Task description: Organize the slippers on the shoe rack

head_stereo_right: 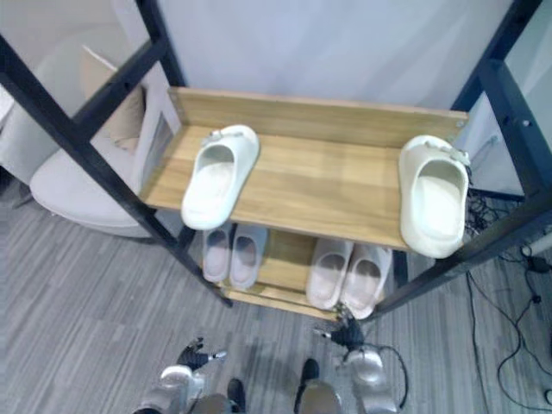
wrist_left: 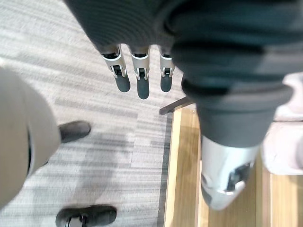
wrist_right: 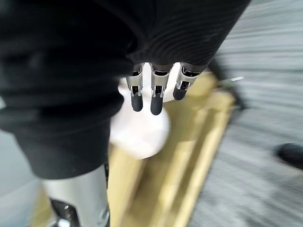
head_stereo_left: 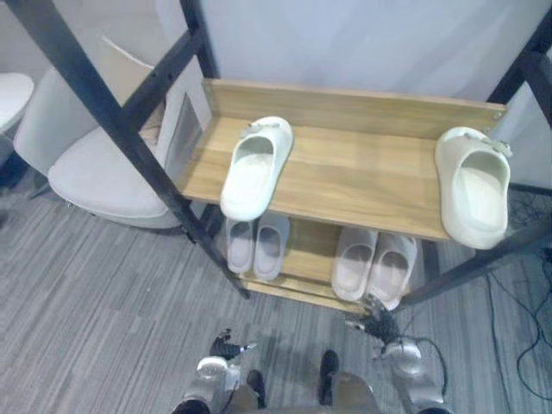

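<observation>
Two cream slippers sit well apart on the top shelf; both hands hang empty below.
The left slipper (head_stereo_left: 254, 168) lies angled near one end of the top shelf (head_stereo_left: 362, 164) and the right slipper (head_stereo_left: 474, 185) at the other, both overhanging its front edge, so pairing looks undone. The left hand (head_stereo_left: 226, 347) and right hand (head_stereo_left: 374, 324) hang low with fingers (wrist_left: 142, 87) straight, apart, holding nothing. A black frame post (head_stereo_left: 103, 103) slants across the rack's front, paler pairs (head_stereo_left: 257, 246) fill the lower shelf (head_stereo_left: 310, 250), and a chair (head_stereo_left: 95, 172) stands alongside.

Grey striped carpet floor (head_stereo_left: 103, 293), white chair (head_stereo_left: 95, 164) at L, pale wall (head_stereo_left: 362, 43) behind.
</observation>
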### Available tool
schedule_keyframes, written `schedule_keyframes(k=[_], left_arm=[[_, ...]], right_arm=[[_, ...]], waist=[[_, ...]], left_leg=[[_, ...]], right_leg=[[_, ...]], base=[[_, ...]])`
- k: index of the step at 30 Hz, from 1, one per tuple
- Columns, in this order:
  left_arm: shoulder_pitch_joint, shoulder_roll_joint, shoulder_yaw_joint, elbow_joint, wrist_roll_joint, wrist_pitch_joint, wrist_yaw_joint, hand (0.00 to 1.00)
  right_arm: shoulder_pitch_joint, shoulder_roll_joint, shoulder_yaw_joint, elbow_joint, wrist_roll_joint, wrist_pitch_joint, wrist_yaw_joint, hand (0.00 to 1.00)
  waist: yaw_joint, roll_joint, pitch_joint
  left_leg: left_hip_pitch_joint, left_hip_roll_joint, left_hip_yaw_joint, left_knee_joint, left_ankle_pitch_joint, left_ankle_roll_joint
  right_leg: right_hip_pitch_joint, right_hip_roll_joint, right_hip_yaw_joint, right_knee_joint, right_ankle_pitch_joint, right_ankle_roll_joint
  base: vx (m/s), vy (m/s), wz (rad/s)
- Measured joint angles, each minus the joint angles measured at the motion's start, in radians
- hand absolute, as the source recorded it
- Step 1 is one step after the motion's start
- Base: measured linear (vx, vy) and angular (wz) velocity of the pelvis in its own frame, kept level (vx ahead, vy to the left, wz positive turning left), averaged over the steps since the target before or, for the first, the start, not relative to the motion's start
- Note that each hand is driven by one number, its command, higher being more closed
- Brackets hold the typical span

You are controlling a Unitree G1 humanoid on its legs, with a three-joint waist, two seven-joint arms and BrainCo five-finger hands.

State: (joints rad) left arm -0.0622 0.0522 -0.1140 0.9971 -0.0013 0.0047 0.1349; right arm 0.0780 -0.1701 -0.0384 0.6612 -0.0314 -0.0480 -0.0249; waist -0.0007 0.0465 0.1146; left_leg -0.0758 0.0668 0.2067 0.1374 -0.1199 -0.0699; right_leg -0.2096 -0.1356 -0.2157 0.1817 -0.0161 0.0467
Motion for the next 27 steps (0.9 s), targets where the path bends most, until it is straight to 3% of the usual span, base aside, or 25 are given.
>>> schedule_keyframes(k=[4, 8, 10, 17, 21, 24, 27], left_arm=[[-0.006, 0.013, -0.069, -0.014, -0.001, -0.01, -0.021, 0.0], [-0.006, 0.026, -0.179, -0.073, -0.013, -0.021, -0.047, 0.0], [-0.007, 0.053, -0.315, -0.19, -0.025, -0.038, -0.077, 0.0], [-0.009, 0.105, -0.585, -0.603, -0.14, -0.081, -0.171, 0.0], [-0.001, 0.168, -0.635, -0.944, -0.23, -0.124, -0.205, 0.0], [-0.001, 0.17, -0.627, -1.115, -0.329, -0.161, -0.203, 0.0], [-0.002, 0.17, -0.607, -1.217, -0.356, -0.179, -0.183, 0.0]], right_arm=[[-0.001, 0.009, -0.048, 0.15, 0.057, 0.003, -0.021, 0.0], [0.009, 0.014, -0.078, 0.192, 0.097, 0.003, -0.034, 0.0], [0.022, 0.014, -0.088, 0.224, 0.117, 0.002, -0.035, 0.0], [0.056, 0.013, -0.128, 0.265, 0.12, -0.002, -0.035, 0.0], [0.071, 0.011, -0.139, 0.266, 0.12, -0.005, -0.035, 0.0], [0.083, 0.01, -0.145, 0.266, 0.119, -0.015, -0.035, 0.0], [0.097, 0.01, -0.144, 0.265, 0.118, -0.021, -0.035, 0.0]], waist=[[-0.002, 0.005, -0.005], [-0.011, 0.004, -0.006], [-0.019, 0.002, -0.007], [-0.035, 0.004, -0.033], [-0.041, 0.008, -0.036], [-0.039, 0.011, -0.042], [-0.033, 0.013, -0.06]], left_leg=[[0.019, -0.006, 0.001, -0.035, 0.019, 0.007], [0.027, -0.011, 0.006, -0.055, 0.031, 0.011], [0.032, -0.014, 0.006, -0.064, 0.033, 0.014], [0.034, -0.025, 0.0, -0.083, 0.039, 0.021], [0.06, -0.029, -0.001, -0.096, 0.041, 0.023], [0.063, -0.03, -0.001, -0.098, 0.04, 0.024], [0.062, -0.03, 0.0, -0.099, 0.036, 0.025]], right_leg=[[0.036, 0.01, 0.005, -0.078, 0.045, 0.003], [0.057, 0.015, 0.011, -0.136, 0.083, 0.001], [0.069, 0.017, 0.012, -0.164, 0.1, 0.004], [0.077, 0.014, 0.012, -0.192, 0.113, 0.013], [0.096, 0.014, 0.012, -0.19, 0.112, 0.012], [0.098, 0.011, 0.011, -0.183, 0.104, 0.014], [0.098, 0.012, 0.013, -0.179, 0.098, 0.016]], base=[[-0.03, 0.029, -0.02], [-0.04, 0.016, -0.07], [-0.04, 0.011, -0.02], [-0.02, 0.007, 0.0], [0.03, 0.009, 0.01], [0.0, 0.0, 0.0], [0.0, 0.0, 0.0]])
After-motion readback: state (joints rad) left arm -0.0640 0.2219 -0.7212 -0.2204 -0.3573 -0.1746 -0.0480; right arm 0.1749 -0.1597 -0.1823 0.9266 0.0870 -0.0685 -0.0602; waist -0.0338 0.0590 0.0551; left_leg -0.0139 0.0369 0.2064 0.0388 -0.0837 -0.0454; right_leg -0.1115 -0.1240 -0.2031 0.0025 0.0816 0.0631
